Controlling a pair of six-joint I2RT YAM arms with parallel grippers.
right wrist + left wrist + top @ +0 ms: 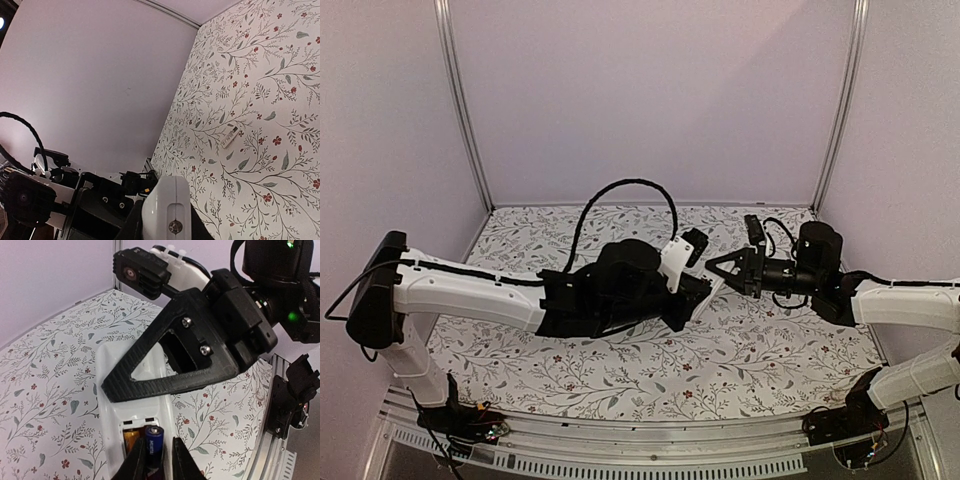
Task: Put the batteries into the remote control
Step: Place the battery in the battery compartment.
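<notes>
In the left wrist view the white remote control [112,410] lies back up over the table, its battery bay open. An orange battery [131,440] sits in the bay's left slot. My left gripper [157,452] is slightly open around the dark battery [153,440], whose top end is in the right slot. My right gripper [167,226] is shut on the remote's far end [167,200]; its black finger [170,385] crosses the remote. In the top view the left gripper [698,290] and the right gripper [713,268] meet at mid-table, and the remote is mostly hidden.
A small white battery cover [229,136] lies loose on the floral tablecloth [650,370]. The booth's lilac walls close in the back and sides. A metal rail [650,440] runs along the near table edge.
</notes>
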